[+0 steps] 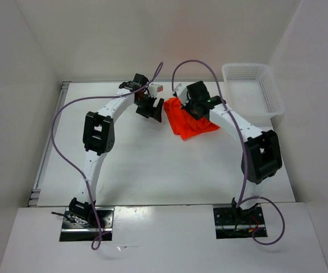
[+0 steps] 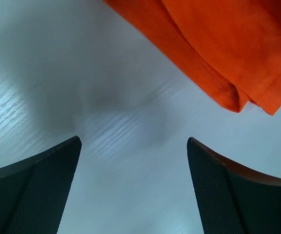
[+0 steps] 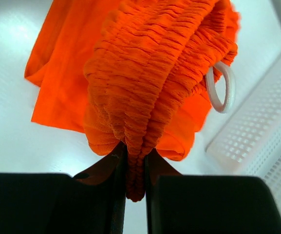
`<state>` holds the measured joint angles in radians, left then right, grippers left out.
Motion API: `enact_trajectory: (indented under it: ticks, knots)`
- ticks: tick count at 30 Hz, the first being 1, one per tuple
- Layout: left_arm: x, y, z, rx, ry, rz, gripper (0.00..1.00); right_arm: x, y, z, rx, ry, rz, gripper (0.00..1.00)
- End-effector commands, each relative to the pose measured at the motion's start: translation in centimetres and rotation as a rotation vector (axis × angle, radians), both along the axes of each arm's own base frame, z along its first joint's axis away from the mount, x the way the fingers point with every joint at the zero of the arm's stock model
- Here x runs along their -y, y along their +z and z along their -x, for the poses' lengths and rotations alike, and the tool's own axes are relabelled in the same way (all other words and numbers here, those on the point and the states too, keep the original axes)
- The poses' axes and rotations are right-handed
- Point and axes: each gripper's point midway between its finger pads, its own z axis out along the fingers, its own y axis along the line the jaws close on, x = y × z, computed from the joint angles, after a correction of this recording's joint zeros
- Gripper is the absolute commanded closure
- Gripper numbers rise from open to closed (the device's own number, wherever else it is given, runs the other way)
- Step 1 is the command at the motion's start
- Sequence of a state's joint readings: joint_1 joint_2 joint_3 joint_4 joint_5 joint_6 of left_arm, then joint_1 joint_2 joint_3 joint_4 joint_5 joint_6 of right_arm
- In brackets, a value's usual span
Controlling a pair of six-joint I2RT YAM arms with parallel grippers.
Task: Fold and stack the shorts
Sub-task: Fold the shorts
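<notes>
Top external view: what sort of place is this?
Probably a lab test cell: white panels box in the table, two arms bolted at its edge, plus orange shorts and a mesh basket.

Table (image 1: 152, 165): shorts (image 1: 191, 122) lie at far centre-right, with the waistband end raised between the fingers of the right gripper (image 3: 135, 161). Mesh basket (image 1: 244, 66) in the far right corner, just right of the shorts. Left gripper (image 2: 133, 141) over bare table, just left of the shorts, apart from them.

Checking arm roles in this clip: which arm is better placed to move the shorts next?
Right, probably. The right gripper is shut on the bunched shorts; the left gripper hangs open over bare table, holding nothing.
</notes>
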<state>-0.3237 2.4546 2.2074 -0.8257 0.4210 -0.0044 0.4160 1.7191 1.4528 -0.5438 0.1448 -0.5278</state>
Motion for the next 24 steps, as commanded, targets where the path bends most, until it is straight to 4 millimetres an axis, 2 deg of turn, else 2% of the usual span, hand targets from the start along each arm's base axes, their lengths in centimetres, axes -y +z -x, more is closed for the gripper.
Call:
enact_trajectory:
  ticks: [1,7,9,10,11,12,13,14,15,16,17,18,19,20,22,24]
  knots:
    - [1.2,0.1,-0.1,-0.008,-0.029,0.041,0.04,-1.7,-0.1,-1.0,0.049,0.050,0.084,1.00]
    - [0.2,-0.4,-0.3,-0.011,-0.009,0.017,0.03,-6.1,-2.0,-0.4,0.048,0.154,0.146,1.00]
    - [0.1,-0.4,-0.4,-0.009,-0.005,0.010,0.03,-7.3,-2.5,-0.1,0.049,0.173,0.156,0.95]
    - [-0.3,-0.5,-0.8,-0.006,0.004,0.010,0.02,-8.0,-3.0,0.1,0.051,0.171,0.160,0.88]
    - [-0.3,-0.5,-0.8,-0.006,0.004,0.010,0.00,-8.5,-3.2,0.0,0.061,0.173,0.165,0.62]
    - [-0.4,-0.7,-1.1,0.000,0.009,0.002,0.00,-9.2,-2.7,0.0,0.079,0.172,0.154,0.46]
    - [-0.5,-0.4,-1.3,0.008,0.014,-0.007,0.00,-9.7,-2.4,-0.1,0.081,0.187,0.134,0.34]
    - [-1.0,-0.4,-1.6,0.008,0.024,-0.007,0.00,-10.4,-2.1,0.1,0.080,0.206,0.123,0.27]
    - [-1.2,-0.5,-1.7,0.012,0.030,-0.019,0.00,-11.6,-0.7,0.1,0.096,0.217,0.081,0.26]
    - [-2.1,-0.6,-2.1,0.015,0.048,-0.028,0.00,-12.9,0.4,0.6,0.083,0.254,0.009,0.26]
    - [-2.0,-0.3,-2.3,0.023,0.049,-0.026,0.00,-13.8,1.5,1.6,0.065,0.285,-0.029,0.26]
    - [-2.8,-0.3,-2.6,0.023,0.064,-0.026,0.00,-14.9,3.7,1.6,0.083,0.310,-0.090,0.26]
    - [-3.9,-0.3,-3.0,0.025,0.086,-0.034,0.00,-15.9,4.8,2.1,0.089,0.334,-0.136,0.26]
    - [-4.0,0.1,-3.4,0.043,0.091,-0.039,0.00,-16.3,6.1,2.7,0.087,0.333,-0.188,0.26]
    - [-4.5,2.6,-4.8,0.109,0.109,-0.028,0.00,-16.0,6.7,2.7,0.108,0.312,-0.196,0.28]
    - [-4.3,4.5,-5.6,0.156,0.111,-0.013,0.00,-14.3,5.1,2.8,0.123,0.300,-0.120,0.30]
